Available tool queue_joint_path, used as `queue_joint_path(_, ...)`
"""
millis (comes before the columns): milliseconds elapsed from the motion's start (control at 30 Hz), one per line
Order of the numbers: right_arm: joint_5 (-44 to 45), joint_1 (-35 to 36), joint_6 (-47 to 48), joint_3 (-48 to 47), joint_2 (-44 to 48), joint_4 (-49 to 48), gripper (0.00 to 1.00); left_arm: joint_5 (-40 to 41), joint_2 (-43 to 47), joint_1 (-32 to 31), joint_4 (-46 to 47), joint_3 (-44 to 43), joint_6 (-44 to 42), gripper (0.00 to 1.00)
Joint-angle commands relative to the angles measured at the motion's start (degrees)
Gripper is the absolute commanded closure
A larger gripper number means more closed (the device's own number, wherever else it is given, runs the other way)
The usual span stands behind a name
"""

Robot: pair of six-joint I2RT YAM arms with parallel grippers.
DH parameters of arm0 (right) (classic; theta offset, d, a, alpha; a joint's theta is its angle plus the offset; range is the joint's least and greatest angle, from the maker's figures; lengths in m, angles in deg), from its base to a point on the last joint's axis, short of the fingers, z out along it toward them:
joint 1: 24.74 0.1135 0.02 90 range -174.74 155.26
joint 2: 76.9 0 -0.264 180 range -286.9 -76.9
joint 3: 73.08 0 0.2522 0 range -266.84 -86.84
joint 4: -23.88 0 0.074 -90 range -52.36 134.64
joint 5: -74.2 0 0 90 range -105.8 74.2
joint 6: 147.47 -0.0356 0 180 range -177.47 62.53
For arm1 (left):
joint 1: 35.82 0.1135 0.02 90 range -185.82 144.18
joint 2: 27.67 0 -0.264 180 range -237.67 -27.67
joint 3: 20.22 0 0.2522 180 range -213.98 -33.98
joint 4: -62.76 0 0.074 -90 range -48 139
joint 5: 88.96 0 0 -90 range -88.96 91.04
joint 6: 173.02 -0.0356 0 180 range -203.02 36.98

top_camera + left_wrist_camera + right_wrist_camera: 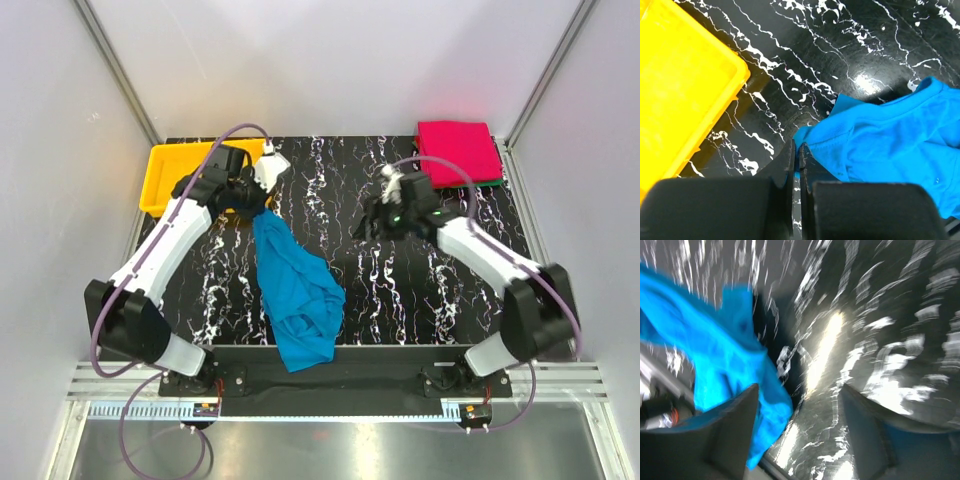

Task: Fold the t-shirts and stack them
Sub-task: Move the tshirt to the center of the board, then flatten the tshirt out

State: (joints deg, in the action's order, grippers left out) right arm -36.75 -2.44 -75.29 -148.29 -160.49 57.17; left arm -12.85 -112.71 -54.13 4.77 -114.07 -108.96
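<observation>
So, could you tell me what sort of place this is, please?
Probably a robotics lab test cell: white enclosure walls on aluminium frame posts, a black marble-patterned tabletop, and two bolted-down white-and-black robot arms.

A robotics lab test cell: plain white panel walls [330, 60] in silver aluminium frame rails [115, 70] enclose a black, white-veined marble-pattern table [420, 290]. Two white-and-black robot arms [165, 245] with purple cables [240, 126] are bolted at its near edge.

A black, white-veined tabletop [400, 300] fills the centre, boxed by pale walls [330, 60], with aluminium posts [120, 72] at upper left and right. Overhead light probably causes its glare [865, 84].
</observation>
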Motion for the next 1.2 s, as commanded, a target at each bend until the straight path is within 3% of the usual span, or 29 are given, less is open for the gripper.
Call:
queue_joint_path(0, -5.9, 5.7, 1.0, -0.7, -5.3, -3.5, 0.22, -2.4, 4.3, 0.0, 5.0, 3.6, -1.4, 1.0)
queue_joint_path(33, -6.6, 7.3, 1.4, -0.7, -7.4, -5.4, 0.13, -2.7, 4.7, 0.1, 5.6, 4.6, -1.1, 1.0)
queue_joint_path(67, -7.3, 7.6, 1.1, -0.5, -8.3, -6.5, 0.11, -2.7, 5.1, 0.2, 5.7, 4.6, -0.8, 1.0)
queue_joint_path(167, -14.6, 7.8, -1.1, 0.2, -13.0, -12.0, 0.11, -3.9, 6.2, 0.9, 5.6, 4.9, 0.2, 1.0)
queue_joint_path(267, -14.7, 9.1, -0.8, -1.6, -18.2, -12.2, 0.12, -4.4, 7.1, 1.1, 5.1, 4.3, 0.2, 1.0)
queue_joint_path(500, -19.5, 9.6, -1.9, -6.2, -25.0, -12.7, 0.27, -5.8, 8.6, 2.5, 3.8, 3.4, 0.1, 1.0)
queue_joint_path(633, -25.2, 9.6, -3.4, -6.3, -24.3, -15.0, 0.44, -5.7, 8.6, 3.7, 3.6, 3.3, 0.1, 1.0)
queue_joint_path(800, -31.2, 9.6, -3.4, -5.4, -22.2, -14.9, 0.31, -5.4, 7.8, 4.6, 3.5, 3.3, 0.3, 1.0)
queue_joint_path(1000, -27.4, 9.8, -2.9, -4.6, -25.1, -12.9, 0.42, -5.6, 8.0, 4.9, 3.7, 2.8, 1.0, 1.0)
queue_joint_path(1167, -26.1, 11.4, -2.7, -6.8, -26.6, -13.2, 0.34, -6.7, 8.6, 4.9, 3.3, 2.9, 1.4, 1.0)
